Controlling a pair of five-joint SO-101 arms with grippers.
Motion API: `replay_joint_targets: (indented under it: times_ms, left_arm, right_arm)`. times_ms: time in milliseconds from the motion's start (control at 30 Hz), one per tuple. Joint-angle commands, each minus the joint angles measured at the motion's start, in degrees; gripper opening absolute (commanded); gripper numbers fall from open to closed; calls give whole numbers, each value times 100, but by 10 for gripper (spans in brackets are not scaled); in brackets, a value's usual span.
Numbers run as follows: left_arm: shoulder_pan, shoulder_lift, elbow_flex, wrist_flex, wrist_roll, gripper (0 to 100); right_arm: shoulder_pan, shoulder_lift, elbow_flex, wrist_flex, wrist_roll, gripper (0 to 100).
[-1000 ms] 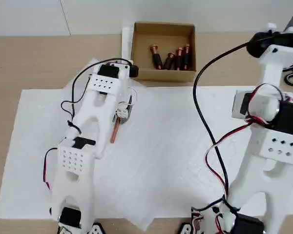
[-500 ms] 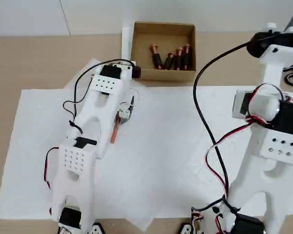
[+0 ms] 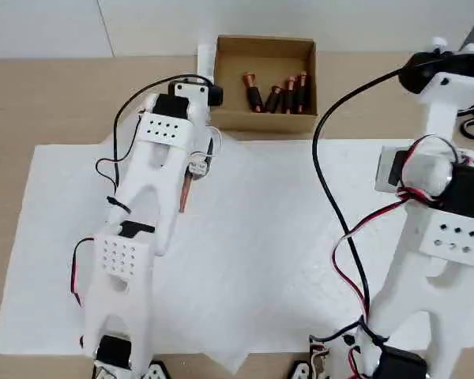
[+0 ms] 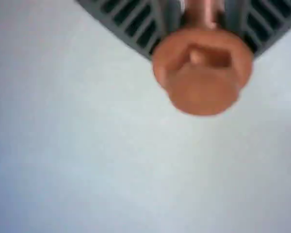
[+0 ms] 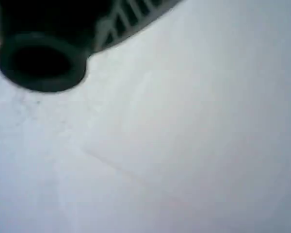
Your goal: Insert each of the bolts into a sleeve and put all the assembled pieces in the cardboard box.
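Four assembled pieces (image 3: 278, 95) lie in the cardboard box (image 3: 265, 47) | left gripper (image 3: 196, 167) clamped on a copper bolt (image 4: 202, 73), above the white sheet (image 3: 284, 253) near the box's front wall | right gripper (image 5: 58, 22) clamped on a black sleeve (image 5: 41, 60) over the sheet | sheet spread on the tan bench (image 3: 55, 103)

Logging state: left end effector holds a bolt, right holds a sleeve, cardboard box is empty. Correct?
Not empty: the high view shows the cardboard box holding four assembled pieces. The left end effector on the bolt and right end effector on the sleeve are correct.
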Motion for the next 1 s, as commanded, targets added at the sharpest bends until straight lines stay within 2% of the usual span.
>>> replay_joint_targets:
  times_ms: [0, 300, 467, 633, 767, 967]
  left_arm:
    - [-26, -985, -259, 123, -26, 5]
    - [-510, -3138, 127, 123, -26, 5]
    - [-563, -4396, 1138, 114, -9, 5]
    - [-598, -5248, 2158, 105, 0, 5]
    - [-598, -5618, 2615, 105, 9, 5]
    - [-598, -5767, 2870, 105, 9, 5]
  right_arm:
    - [-4, -233, -26, 13, -26, 4]
    - [-48, -242, -26, 13, -18, 4]
    - [-576, -391, -26, 13, -70, 4]
    - [-1182, -1525, 334, -145, -281, 7]
    - [-1516, -3081, 1820, -1121, -369, 7]
    - [-1763, -4822, 4686, -3415, -343, 4]
